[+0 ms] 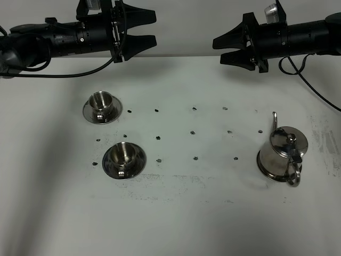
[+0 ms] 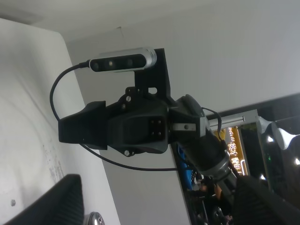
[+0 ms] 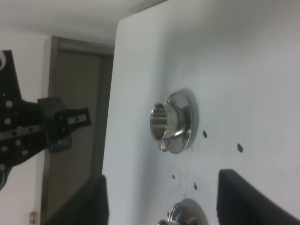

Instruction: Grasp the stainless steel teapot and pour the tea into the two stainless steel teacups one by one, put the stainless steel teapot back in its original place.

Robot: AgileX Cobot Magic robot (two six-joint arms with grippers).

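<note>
- Standing upright on the near right part of the white table [image 1: 202, 213], the stainless steel teapot [image 1: 281, 154] is turning its loop handle toward the near edge and its thin spout toward the far side. Nothing is touching it.
- The near teacup [image 1: 123, 159] is sitting on its saucer on the left side, well apart from the teapot.
- The far teacup [image 1: 102, 106] is resting on its own saucer just behind the near one and a little further left. The two saucers are not touching.
- Small dark specks [image 1: 194, 132] are dotting the table between the cups and the teapot.
- The left gripper [image 1: 154, 28] is hovering above the far edge, its jaws spread and holding nothing.
- The right gripper [image 1: 217, 50] is hanging opposite it, facing it, also spread wide and empty, well behind the teapot.
</note>
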